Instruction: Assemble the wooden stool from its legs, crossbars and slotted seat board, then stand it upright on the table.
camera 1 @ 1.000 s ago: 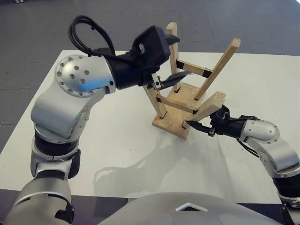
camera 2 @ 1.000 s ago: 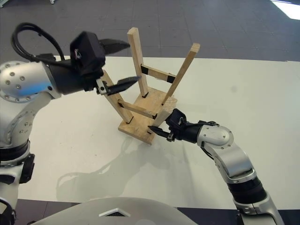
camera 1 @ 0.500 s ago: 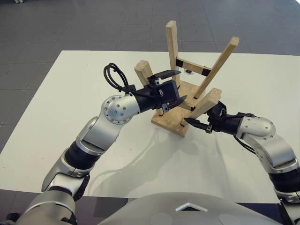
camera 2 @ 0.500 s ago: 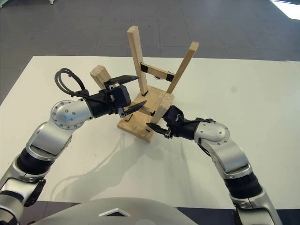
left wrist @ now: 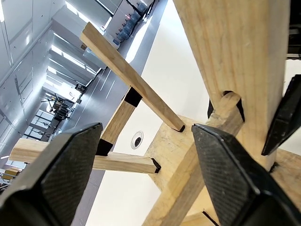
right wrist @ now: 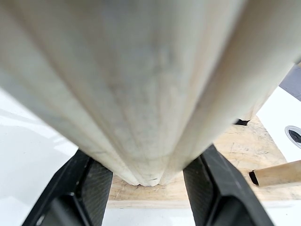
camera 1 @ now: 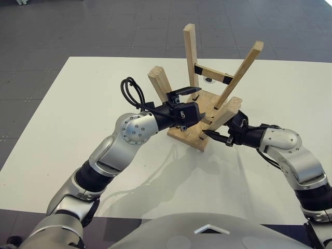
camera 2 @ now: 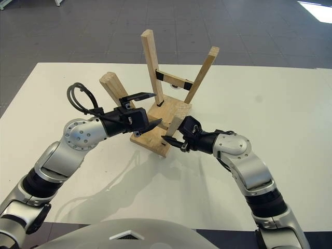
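Stool [camera 1: 210, 101] assembly looks close to done on the white table [camera 1: 78, 109]. The piece sits upside down, its seat board [camera 1: 187, 137] down on the tabletop and all four legs pointing up, with a dark-tipped crossbar [camera 1: 213, 74] spanning the two far legs [camera 1: 191, 52]. Judging by the task, what is left is to make sure of the joints and turn the stool over onto its feet. The left gripper [camera 1: 190, 104] hangs wide open at the inner side of the near-left leg [camera 1: 158, 85], just above the board, with nothing in its grasp. The right gripper [camera 1: 211, 136] sits low at the board's near corner and appears closed around the base of the near-right leg [camera 1: 227, 110]. The head views give the whole layout, an inverted stool mid-table with an arm at either side, but leave both contacts hard to judge. The left wrist view supplies the joinery: a lower crossbar end [left wrist: 220, 112] enters a hole in the near-right leg with a dark gap showing round it, so whether it is fully home cannot be told. That view also shows both open fingers [left wrist: 66, 174] standing clear of the wood. The right wrist view supplies the grip: the near-right leg runs between the two black pads [right wrist: 91, 188], which sit against its flanks just above the board.
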Action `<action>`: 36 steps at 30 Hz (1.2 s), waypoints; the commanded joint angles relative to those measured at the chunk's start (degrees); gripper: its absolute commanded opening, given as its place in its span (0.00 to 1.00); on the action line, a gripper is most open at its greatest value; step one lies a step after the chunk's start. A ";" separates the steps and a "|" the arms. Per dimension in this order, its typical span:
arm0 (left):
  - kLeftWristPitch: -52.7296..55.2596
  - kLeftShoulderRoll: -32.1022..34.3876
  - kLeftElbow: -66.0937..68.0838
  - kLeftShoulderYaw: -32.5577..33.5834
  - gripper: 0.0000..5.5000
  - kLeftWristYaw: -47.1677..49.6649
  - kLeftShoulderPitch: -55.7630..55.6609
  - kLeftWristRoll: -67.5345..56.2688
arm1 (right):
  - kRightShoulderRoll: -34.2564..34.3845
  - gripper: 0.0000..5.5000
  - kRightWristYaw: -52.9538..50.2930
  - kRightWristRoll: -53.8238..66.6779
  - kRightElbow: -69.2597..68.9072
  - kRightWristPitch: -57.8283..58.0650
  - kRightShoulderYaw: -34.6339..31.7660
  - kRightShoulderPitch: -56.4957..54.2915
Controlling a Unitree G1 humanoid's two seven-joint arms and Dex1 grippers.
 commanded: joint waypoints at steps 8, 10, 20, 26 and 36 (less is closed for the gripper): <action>-10.76 -6.08 4.13 9.14 0.64 7.30 1.39 -0.18 | -1.81 0.37 -0.03 -5.31 9.60 8.05 7.01 -0.38; -14.51 -8.20 4.36 12.99 0.64 11.15 -0.52 -0.46 | -2.02 0.37 -1.00 -5.07 8.39 7.95 6.52 0.93; -24.63 -7.10 13.17 31.70 0.64 24.10 -15.61 0.65 | -2.52 0.37 -8.28 -9.39 3.64 4.62 5.55 3.92; -25.80 -5.68 17.16 33.09 0.64 24.06 -13.80 0.45 | -2.33 0.37 -8.61 -8.53 1.95 4.55 4.40 3.94; -25.20 -6.42 17.93 32.22 0.64 23.09 -11.32 -0.23 | -1.28 0.46 -8.36 -6.36 -2.92 7.13 2.44 1.09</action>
